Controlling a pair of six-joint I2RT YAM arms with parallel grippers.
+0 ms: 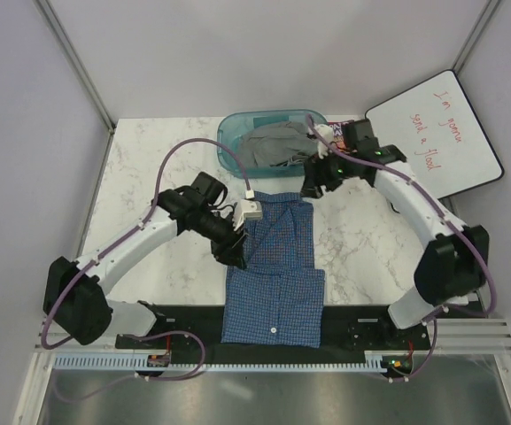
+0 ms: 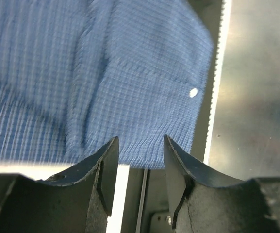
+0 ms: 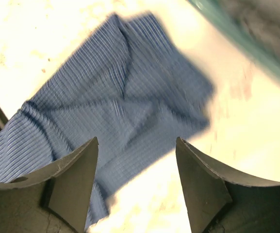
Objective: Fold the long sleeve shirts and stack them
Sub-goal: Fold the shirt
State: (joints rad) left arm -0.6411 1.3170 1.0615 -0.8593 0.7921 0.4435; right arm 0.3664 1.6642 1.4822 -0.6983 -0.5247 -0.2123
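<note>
**Fold step in hand: shirt partly folded, both pincers clear of the cloth.**

The blue checked shirt (image 1: 273,270) lies flat at the centre of the worktop (image 1: 149,159), its far half narrowed by in-turned sides and its hem folded up to the middle. The left pincer (image 1: 235,246) stands at the shirt's left edge, jaws partly apart and empty. The right pincer (image 1: 313,188) sits at the far right corner, jaws wide and empty. The next move probably calls for gripping both far corners and folding them evenly toward the hem. A teal bin (image 1: 228,133) of grey cloth (image 1: 277,146) stands behind.
</note>
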